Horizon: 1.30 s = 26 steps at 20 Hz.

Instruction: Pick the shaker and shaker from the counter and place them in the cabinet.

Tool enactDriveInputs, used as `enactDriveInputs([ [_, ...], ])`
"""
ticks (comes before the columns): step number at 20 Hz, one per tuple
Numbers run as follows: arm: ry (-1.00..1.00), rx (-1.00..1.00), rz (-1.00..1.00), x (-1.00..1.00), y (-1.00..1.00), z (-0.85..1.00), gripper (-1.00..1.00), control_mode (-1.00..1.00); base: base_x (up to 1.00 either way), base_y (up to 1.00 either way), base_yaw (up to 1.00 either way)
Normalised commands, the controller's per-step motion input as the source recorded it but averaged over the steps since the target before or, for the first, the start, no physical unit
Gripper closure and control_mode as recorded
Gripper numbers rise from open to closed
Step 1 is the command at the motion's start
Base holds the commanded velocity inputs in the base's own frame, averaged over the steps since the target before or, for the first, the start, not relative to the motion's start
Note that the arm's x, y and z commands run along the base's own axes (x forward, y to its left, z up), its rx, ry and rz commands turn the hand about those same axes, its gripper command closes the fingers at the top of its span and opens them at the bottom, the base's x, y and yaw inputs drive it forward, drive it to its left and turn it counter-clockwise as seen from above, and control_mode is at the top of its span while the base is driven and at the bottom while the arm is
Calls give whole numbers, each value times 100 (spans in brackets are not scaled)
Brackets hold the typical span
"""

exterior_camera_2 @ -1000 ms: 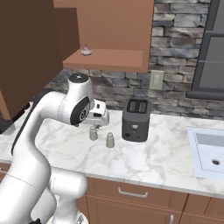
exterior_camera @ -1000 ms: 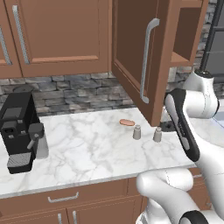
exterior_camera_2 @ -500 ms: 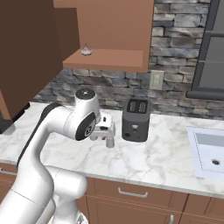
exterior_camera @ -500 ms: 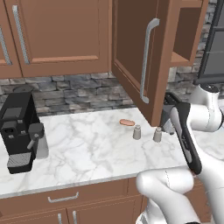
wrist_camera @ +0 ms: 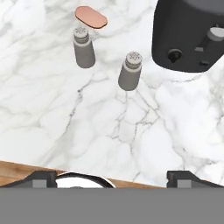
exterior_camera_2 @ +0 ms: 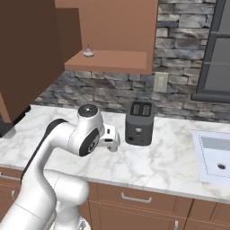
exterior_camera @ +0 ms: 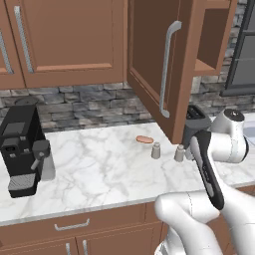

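Two small grey tapered shakers, one point(wrist_camera: 83, 48) and the other point(wrist_camera: 130, 71), stand upright and apart on the white marble surface point(wrist_camera: 65, 122). An orange-brown sausage-shaped item point(wrist_camera: 91, 17) lies at 12 o'clock of the first; the black toaster point(wrist_camera: 188, 35) sits at 2 o'clock of the second. The dark fingers point(wrist_camera: 113, 179) are spread wide, empty. Since a second ago the arm has swung lower over the surface.

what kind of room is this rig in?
A kitchen, rendered: marble counter over wooden drawers, wall cabinet with its door open, a toaster and a coffee machine on the counter, and a sink at one end.
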Motion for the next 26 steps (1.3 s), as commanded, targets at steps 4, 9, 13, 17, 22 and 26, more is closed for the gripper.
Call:
enactDriveInputs([
  [4, -6, -3, 1, 30, -1, -39, -100, -100, 0, 0, 0],
  [9, -5, -3, 2, 25, -1, -32, -100, -100, 0, 0, 0],
  [13, -6, -2, 0, 25, -3, -28, -100, -100, 0, 0, 0],
  [17, -6, 0, 2, 7, -18, -11, -100, -100, 0, 0, 0],
  [22, -9, 4, 4, 0, -23, 0, -100, -100, 0, 0, 0],
  [26, -10, 7, 3, -1, -21, 0, -100, -100, 0, 0, 0],
])
